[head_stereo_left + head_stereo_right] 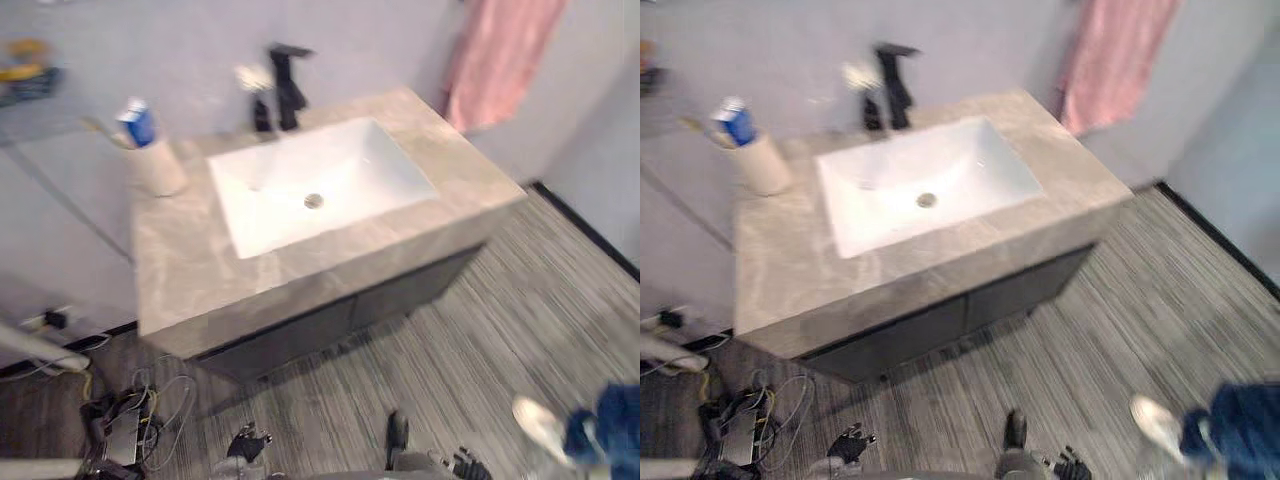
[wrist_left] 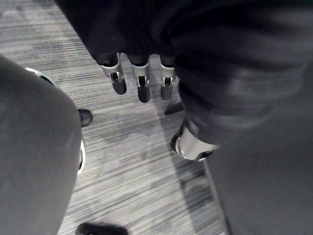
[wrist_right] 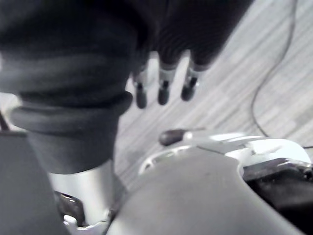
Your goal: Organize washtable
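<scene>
Cup [image 1: 157,165] upright on counter [image 1: 200,285], 11 o'clock from my left hand [image 1: 248,442], the nearer; right hand [image 1: 468,465] at 5 o'clock (both slack-fingered, empty).

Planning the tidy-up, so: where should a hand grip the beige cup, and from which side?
Probably round the middle of the beige cup, from the front: it stands upright, the blue tube pokes out of its top, and the wall is close behind.
</scene>
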Controlling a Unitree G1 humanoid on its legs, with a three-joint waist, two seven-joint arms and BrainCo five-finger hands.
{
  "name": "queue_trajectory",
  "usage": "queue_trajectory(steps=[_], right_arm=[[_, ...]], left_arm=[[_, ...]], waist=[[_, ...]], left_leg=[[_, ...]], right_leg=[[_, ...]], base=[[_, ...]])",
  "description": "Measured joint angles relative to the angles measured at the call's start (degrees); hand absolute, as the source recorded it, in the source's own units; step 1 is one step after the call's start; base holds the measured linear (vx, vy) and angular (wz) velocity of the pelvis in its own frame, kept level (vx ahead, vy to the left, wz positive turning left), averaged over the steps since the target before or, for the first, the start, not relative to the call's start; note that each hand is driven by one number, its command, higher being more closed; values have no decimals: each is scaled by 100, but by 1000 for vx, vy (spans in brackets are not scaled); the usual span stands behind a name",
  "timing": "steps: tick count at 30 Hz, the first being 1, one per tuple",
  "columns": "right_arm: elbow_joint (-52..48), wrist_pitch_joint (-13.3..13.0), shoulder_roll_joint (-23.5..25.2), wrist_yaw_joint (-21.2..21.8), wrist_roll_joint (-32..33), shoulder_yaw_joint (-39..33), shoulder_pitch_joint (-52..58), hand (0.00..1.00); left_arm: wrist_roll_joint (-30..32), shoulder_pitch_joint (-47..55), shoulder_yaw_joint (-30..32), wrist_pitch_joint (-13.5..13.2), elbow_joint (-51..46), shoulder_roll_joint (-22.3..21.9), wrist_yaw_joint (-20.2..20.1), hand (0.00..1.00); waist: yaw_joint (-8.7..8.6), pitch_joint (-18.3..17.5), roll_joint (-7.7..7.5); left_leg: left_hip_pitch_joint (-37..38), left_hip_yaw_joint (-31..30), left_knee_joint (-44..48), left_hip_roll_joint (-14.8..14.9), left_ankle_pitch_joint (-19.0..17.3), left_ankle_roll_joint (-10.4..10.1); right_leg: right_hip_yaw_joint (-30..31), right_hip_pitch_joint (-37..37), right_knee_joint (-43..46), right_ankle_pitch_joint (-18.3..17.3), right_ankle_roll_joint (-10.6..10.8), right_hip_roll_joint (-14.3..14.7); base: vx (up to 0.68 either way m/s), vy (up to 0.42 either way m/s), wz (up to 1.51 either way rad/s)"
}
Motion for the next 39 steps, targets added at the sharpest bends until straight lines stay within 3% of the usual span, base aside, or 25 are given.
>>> queue_trajectory(steps=[1,2,3,4,5,7,8,10,13,18,21,22,23,24,25,26,27,28,29,30,32,33,35,36,39], right_arm=[[83,14,110,-10,-11,20,-49,0],[135,4,87,-25,-26,157,-60,0],[145,-18,100,-46,-38,271,-64,0],[149,-17,92,-69,-62,288,-136,0],[189,37,-63,-63,-80,294,-204,0],[232,42,-108,-102,-100,277,-210,0],[261,44,-88,-104,-155,275,-185,0],[329,42,-72,-106,-181,220,-209,0],[400,30,-25,-111,-171,136,-175,0],[550,34,39,-113,-177,-55,-116,0],[552,33,177,-114,-175,-60,-112,0],[551,30,250,-113,-174,-58,-123,0],[551,25,324,-114,-174,-61,-117,0],[551,20,329,-115,-175,-64,-106,0],[542,10,323,-113,-175,-58,-76,0],[548,7,185,-120,-171,-57,-107,0],[547,8,128,-136,-167,-65,-135,0],[548,1,37,-137,-161,-110,-161,0],[550,0,1,-125,-164,-103,-159,0],[545,0,-3,-125,-168,-99,-170,0],[572,14,-50,-118,-181,-27,-220,0],[707,11,23,-147,-294,5,-321,0],[754,4,103,-149,-352,5,-303,0],[816,15,130,-147,-402,10,-287,0],[787,4,88,-143,-409,71,-352,0]], left_arm=[[-25,-46,65,33,-10,91,4,0],[-73,-84,222,54,31,80,41,0],[-84,-128,273,49,34,91,76,0],[-153,-175,266,45,32,69,90,0],[-349,-227,268,9,-3,-141,94,0],[-728,-231,263,-9,-3,-245,84,0],[-799,-232,266,-13,0,-238,89,0],[-882,-221,277,-20,6,-223,99,0],[-940,-209,315,-10,14,-202,88,0],[-999,-155,326,-46,3,-243,75,0],[-1056,-119,366,-69,-5,-71,74,0],[-1203,-118,548,-73,-26,31,75,0],[-1409,-83,715,-80,-57,128,88,0],[-1488,-42,799,-78,-97,140,95,0],[-1656,46,933,-108,-144,84,106,0],[-1790,145,949,-178,-155,8,126,0],[-1892,180,963,-198,-192,-56,135,0],[-1980,224,945,-217,-252,-149,194,0],[-2222,239,1000,-111,-220,-189,289,0],[-2282,248,1001,-124,-229,-193,297,0],[-2528,220,1160,173,-234,-201,114,0],[-2770,238,1233,496,-235,-59,-199,0],[-2836,257,1242,572,-239,29,-314,0],[-2838,271,1294,576,-250,57,-346,0],[-2411,280,1416,220,-76,-47,-165,0]], waist=[[70,53,-182],[139,56,-316],[80,50,-353],[87,59,-340],[122,83,-113],[51,85,-43],[82,43,-126],[151,43,-55],[99,49,-89],[98,-46,-103],[98,-41,-311],[115,22,-484],[157,65,-610],[179,88,-624],[272,138,-551],[361,157,-457],[390,175,-355],[392,240,-192],[381,241,-144],[384,240,-145],[415,232,-136],[396,245,-268],[388,219,-394],[431,175,-479],[368,100,-394]], left_leg=[[194,287,147,-90,-85,9],[239,652,396,-97,-81,92],[134,761,487,-183,-235,302],[65,752,294,-356,-258,349],[-18,861,-60,-417,-79,508],[194,1164,-72,-418,-69,317],[265,1195,-53,-407,-82,297],[285,1277,105,-277,-38,227],[272,1233,573,-192,68,210],[193,930,-45,-490,294,343],[165,945,142,-527,288,347],[62,968,599,-460,282,350],[-71,974,1376,-267,257,365],[-169,931,1880,-107,232,391],[-544,676,3080,256,191,506],[-859,-235,3381,143,-175,488],[-966,-694,3296,-7,-298,442],[-1151,-1628,2988,-376,-435,351],[-1255,-2421,2445,-680,-451,345],[-1292,-2844,2196,-827,-447,337],[-1391,-4482,1620,-1123,-434,307],[-1310,-4651,1525,-1185,-591,203],[-1234,-4517,1546,-1188,-720,215],[-1149,-4191,1666,-1079,-842,216],[-722,-3398,1666,-777,-1094,279]], right_leg=[[-699,-115,654,-351,-84,-217],[-1126,-11,469,-295,-122,-229],[-1260,194,-108,-209,8,-155],[-1244,302,-588,-70,180,-38],[-1242,357,-926,54,214,138],[-1375,349,-306,-399,249,-93],[-1359,418,-446,-345,396,-33],[-1248,681,-1016,-128,371,290],[-1232,1035,-1348,-47,398,296],[-1352,1610,-1797,128,643,281],[-1351,1736,-2133,288,700,301],[-1268,1783,-2133,287,697,226],[-1085,1872,-2134,267,670,191],[-980,1900,-2127,236,633,202],[-701,1958,-2043,138,584,229],[-331,1943,-1972,55,586,280],[-145,1903,-1955,41,608,303],[213,1845,-1935,23,638,352],[536,1719,-1912,11,659,369],[783,1604,-1887,12,664,407],[1657,1235,-1805,23,703,658],[2209,1061,-1812,29,708,785],[2471,1077,-1955,68,678,929],[2771,1070,-1980,250,614,1026],[3548,1083,-2012,423,608,1274]], base=[[155,-13,-165],[128,-24,-169],[19,-23,-128],[-61,20,-90],[-39,59,-90],[111,28,-53],[175,-39,-33],[87,-58,-39],[45,-17,0],[12,93,17],[16,75,2],[12,37,-29],[-15,21,-42],[-59,18,-79],[-16,120,-120],[5,166,-143],[35,228,-156],[-6,219,-150],[-12,225,-141],[-15,253,-153],[23,285,-172],[62,216,-144],[74,77,-112],[68,45,-145],[62,78,-163]])
